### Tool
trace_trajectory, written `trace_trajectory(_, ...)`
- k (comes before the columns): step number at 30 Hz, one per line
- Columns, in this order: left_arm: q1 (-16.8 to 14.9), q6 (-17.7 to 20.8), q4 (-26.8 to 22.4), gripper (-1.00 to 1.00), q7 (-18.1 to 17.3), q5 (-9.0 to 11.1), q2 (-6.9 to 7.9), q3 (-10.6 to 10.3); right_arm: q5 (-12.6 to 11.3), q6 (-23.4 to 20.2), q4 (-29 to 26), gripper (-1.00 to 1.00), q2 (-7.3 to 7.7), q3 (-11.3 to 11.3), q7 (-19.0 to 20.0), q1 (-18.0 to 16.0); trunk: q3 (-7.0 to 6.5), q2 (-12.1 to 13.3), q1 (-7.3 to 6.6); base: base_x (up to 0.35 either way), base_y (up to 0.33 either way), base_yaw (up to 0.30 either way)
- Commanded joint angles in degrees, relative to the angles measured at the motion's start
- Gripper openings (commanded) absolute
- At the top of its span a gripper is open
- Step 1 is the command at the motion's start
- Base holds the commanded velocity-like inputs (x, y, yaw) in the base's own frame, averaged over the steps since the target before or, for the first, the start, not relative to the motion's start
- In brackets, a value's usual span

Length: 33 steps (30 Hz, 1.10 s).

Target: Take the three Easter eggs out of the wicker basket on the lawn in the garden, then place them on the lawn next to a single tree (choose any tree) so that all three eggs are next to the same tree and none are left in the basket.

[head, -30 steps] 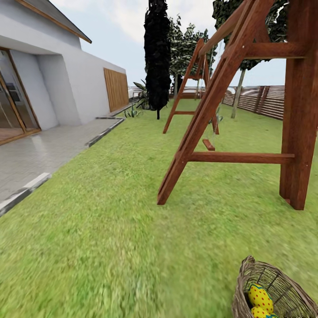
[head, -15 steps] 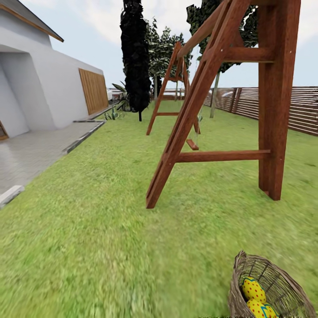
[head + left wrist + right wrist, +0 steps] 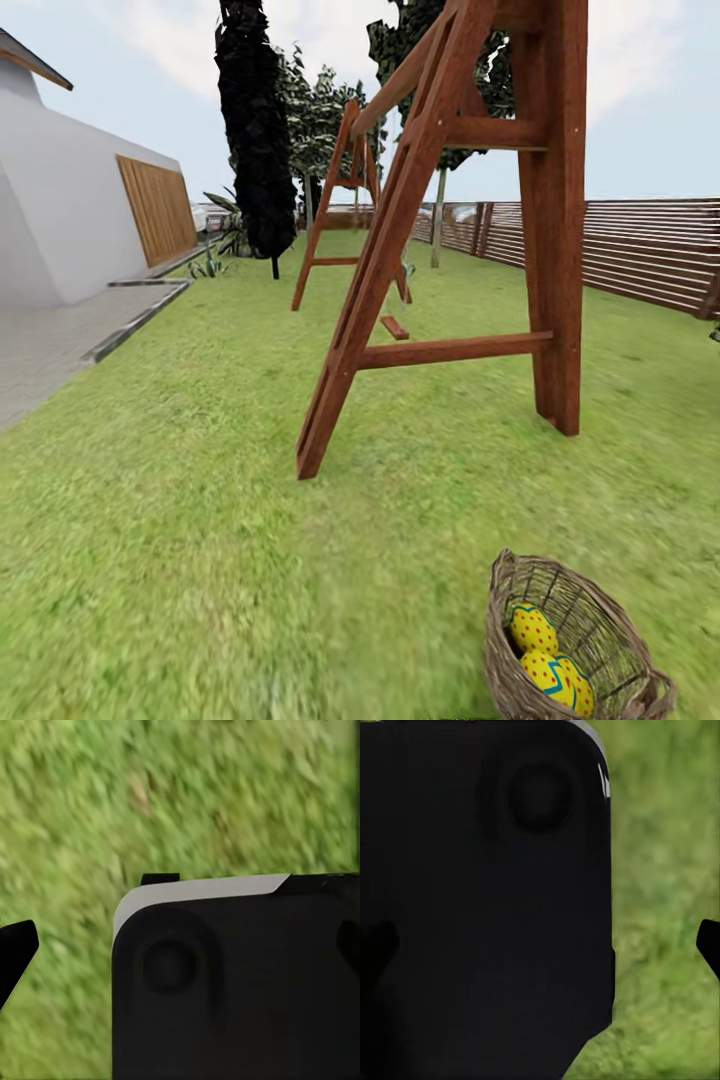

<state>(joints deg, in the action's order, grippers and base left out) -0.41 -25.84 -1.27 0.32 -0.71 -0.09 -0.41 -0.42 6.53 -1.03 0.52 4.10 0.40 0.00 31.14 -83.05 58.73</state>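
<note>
Eggs (image 3: 545, 655) sit in the wicker basket (image 3: 505, 665) on the lawn (image 3: 200, 520): two show clearly, a third I cannot make out, so nothing is placed yet. Whether either gripper is open or clenched I cannot tell; both wrist views look past dark housing onto grass, no basket near. Against the earlier frames the whole view has swung right, so the camera moved. The pale-trunked tree (image 3: 439, 225) stands far off by the fence (image 3: 640, 250).
</note>
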Motion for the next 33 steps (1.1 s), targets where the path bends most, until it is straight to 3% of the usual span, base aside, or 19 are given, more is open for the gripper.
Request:
trace_trajectory(1,0.0,-0.2,0.0,1.00,0.0,-0.1,0.00,0.0,-0.1,0.2,0.0,1.00,0.00,0.4,0.0,0.0,0.01,0.0,0.00,0.000,0.063,-0.276)
trace_trajectory(33,0.0,-0.2,0.0,1.00,0.0,0.0,0.00,0.0,-0.2,0.2,0.0,1.00,0.36,0.8,0.0,0.0,-1.12,0.0,0.00,0.000,0.237,-0.276)
